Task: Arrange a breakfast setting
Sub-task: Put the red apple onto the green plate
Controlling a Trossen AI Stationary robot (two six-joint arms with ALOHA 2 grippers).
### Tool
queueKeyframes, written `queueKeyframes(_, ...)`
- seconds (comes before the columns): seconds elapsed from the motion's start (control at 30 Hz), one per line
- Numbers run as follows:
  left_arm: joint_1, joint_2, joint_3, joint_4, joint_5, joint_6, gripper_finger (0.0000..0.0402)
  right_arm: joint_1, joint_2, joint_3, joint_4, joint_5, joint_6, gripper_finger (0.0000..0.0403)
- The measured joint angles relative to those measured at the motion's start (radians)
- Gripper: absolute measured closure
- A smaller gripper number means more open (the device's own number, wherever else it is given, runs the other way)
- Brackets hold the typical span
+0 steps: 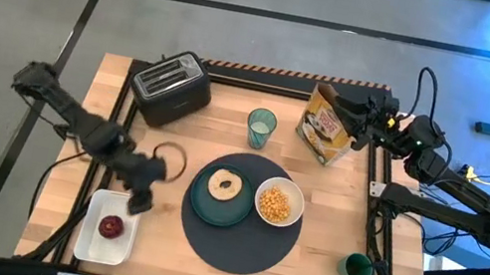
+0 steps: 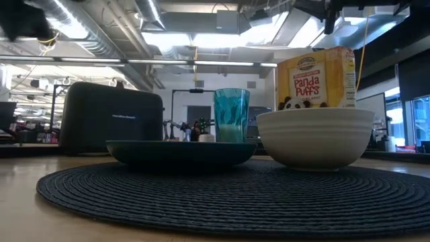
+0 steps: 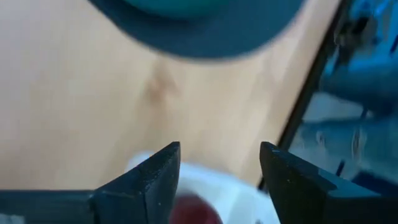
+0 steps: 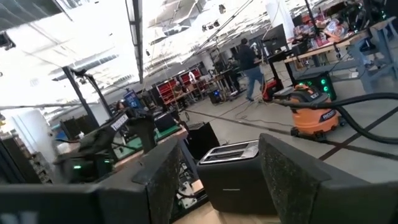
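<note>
The dark-blue mat lies at the centre of the high view. On it sit the teal plate with the bagel and, touching it, the white bowl of yellow cereal. At lower left, the left gripper, fingers spread apart, hangs over the white tray holding the red fruit. At upper right, the right gripper, fingers parted, is beside the cereal box. The small green mug stands at lower right.

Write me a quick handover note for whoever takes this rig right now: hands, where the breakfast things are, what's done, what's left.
Left hand: open, above the white rectangular tray, near the red fruit.
Right hand: by the yellow cereal box at the back; grip unclear.
Done: teal plate with bagel and white bowl of cereal on the round dark-blue mat.
Left: fruit, and the dark-green mug off the mat.
</note>
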Motion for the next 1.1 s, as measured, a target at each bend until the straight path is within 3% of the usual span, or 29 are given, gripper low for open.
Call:
queueKeyframes(0.27, -0.302, 0.019, 0.0, 0.0, 0.083, -0.171, 0.017, 0.0, 0.0, 0.0, 0.0, -0.004, -0.086, 0.0196)
queueKeyframes(0.47, -0.443, 0.023, 0.0, -0.047, -0.06, -0.252, 0.0212, 0.0, 0.004, 0.0, -0.003, 0.002, -0.097, 0.0196)
queueKeyframes(0.7, -0.53, 0.114, -0.001, -0.066, -0.05, -0.215, 0.0249, 0.0, 0.004, 0.0, -0.007, 0.002, -0.097, 0.0196)
queueKeyframes(1.1, -0.539, 0.223, -0.002, -0.065, -0.065, -0.219, 0.0253, 0.0, 0.004, 0.0, -0.005, 0.003, -0.09, 0.0196)
